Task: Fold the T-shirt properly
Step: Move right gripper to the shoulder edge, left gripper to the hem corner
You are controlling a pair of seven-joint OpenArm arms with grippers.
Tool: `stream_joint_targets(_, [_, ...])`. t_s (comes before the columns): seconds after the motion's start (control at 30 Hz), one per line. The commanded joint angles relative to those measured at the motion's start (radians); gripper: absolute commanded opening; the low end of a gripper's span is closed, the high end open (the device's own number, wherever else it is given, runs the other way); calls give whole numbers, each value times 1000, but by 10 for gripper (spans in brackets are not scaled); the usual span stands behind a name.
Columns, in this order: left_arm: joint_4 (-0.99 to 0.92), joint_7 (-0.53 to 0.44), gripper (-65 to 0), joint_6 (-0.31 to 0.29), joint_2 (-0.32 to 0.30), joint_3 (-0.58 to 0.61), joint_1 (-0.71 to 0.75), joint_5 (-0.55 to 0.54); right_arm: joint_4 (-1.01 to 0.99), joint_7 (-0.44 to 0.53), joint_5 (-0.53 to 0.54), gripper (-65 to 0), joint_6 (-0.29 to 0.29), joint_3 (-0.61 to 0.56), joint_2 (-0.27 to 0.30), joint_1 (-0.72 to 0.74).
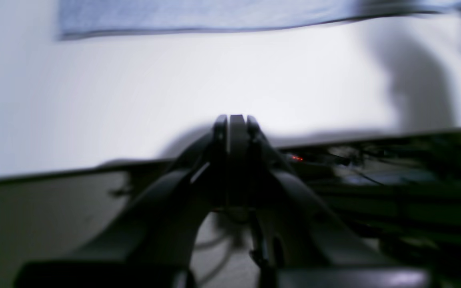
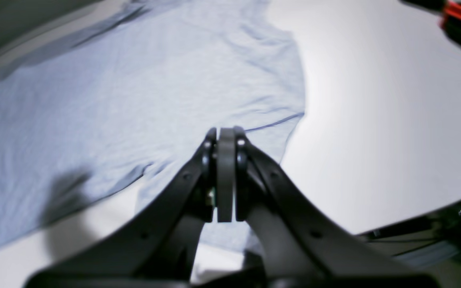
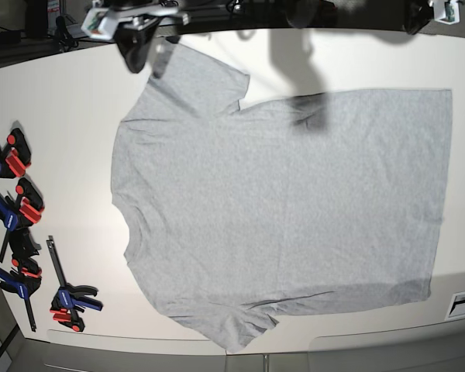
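Right now both pairs of fingers are pressed together and pinching nothing. The right gripper [image 2: 226, 134] hangs high up near the shirt's sleeve at the far left corner of the bench, its jaws flat against each other with no cloth between them. The left gripper [image 1: 236, 120] is likewise closed on air, hovering over bare white bench [image 1: 174, 88] near the far edge, with only a strip of the shirt's far side and a bit of sleeve showing beyond it; that view is blurred, so finer detail is lost.

The T-shirt [image 3: 294, 209] lies spread flat, plain side up, filling most of the bench. Its neck end points toward the left edge, its straight hem runs along the right side, one sleeve reaches to the far edge and the other to the near edge. It looks smooth, with only faint wrinkles.

My guess is that no fold is made yet; this is the start, with both arms poised over the far side. The next move would call for each gripper to open, drop to the cloth and pinch the far edge, one near the sleeve and one near the hem.

Open room is fair: bare bench shows beyond the hem and along the near edge. A row of clamps [image 3: 19, 209] lines the left edge, well apart from the shirt.
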Motion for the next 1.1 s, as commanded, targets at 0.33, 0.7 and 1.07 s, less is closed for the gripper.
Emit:
stream_joint_targets(0.33, [14, -23, -650, -302, -6, -73, -16, -138, -253, -314, 714, -650, 625, 477, -155, 181])
stream_joint_targets(0.7, [14, 130, -650, -302, -6, -73, -84, -121, -481, -372, 756, -529, 623, 548, -191, 270])
stream_joint_targets(1.07, [14, 145, -650, -302, -6, -73, -85, -124, -481, -420, 695, -368, 618, 545, -226, 336])
